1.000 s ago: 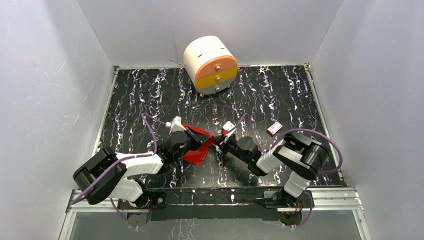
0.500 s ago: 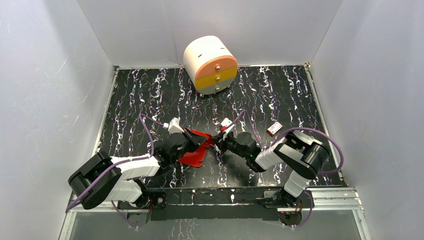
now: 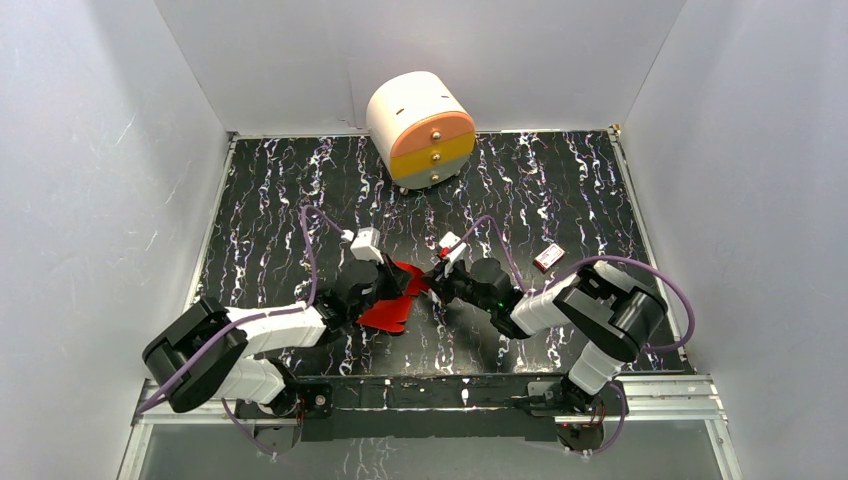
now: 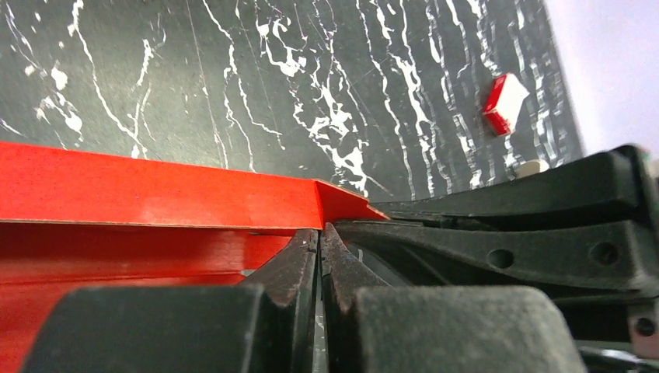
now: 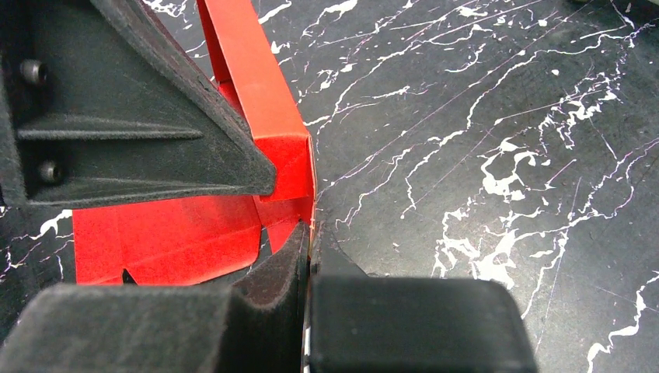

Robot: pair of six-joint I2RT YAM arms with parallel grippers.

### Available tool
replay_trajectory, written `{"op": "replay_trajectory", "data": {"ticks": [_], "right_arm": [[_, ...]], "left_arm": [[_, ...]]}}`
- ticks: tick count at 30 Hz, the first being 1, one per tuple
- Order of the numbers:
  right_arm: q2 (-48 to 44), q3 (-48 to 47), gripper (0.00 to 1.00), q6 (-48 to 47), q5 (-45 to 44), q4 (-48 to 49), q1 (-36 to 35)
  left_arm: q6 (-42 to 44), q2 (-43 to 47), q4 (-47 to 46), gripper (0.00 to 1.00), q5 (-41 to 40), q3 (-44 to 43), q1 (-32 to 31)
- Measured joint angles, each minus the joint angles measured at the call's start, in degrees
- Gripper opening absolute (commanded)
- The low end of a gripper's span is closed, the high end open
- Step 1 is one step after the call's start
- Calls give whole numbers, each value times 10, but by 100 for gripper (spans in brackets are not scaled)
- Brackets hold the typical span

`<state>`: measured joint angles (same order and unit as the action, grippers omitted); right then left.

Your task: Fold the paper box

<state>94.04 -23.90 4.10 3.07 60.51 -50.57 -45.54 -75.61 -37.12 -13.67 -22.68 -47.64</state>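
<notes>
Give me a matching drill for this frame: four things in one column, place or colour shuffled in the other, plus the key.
Things
1. paper box
2. drawer unit
3. packet
4. table

Descriptions
A. black with white veins
B. far edge, against the back wall
C. plain red, mid-table
D. red and white, lying on the right side

Pairs: 1-C, 2-B, 3-D, 4-A
</notes>
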Motion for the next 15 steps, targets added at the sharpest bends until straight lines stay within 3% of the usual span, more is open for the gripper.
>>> {"op": "replay_trajectory", "data": {"ticks": [6,15], "right_arm": [[-3,-3,0,0,5,-11,1],[-3,-8,0,0,16,-20,2]], "left_arm": [[113,-1,10,1,-31,-7,-23],[241,-24,12,3,-158,-20,-90]]}}
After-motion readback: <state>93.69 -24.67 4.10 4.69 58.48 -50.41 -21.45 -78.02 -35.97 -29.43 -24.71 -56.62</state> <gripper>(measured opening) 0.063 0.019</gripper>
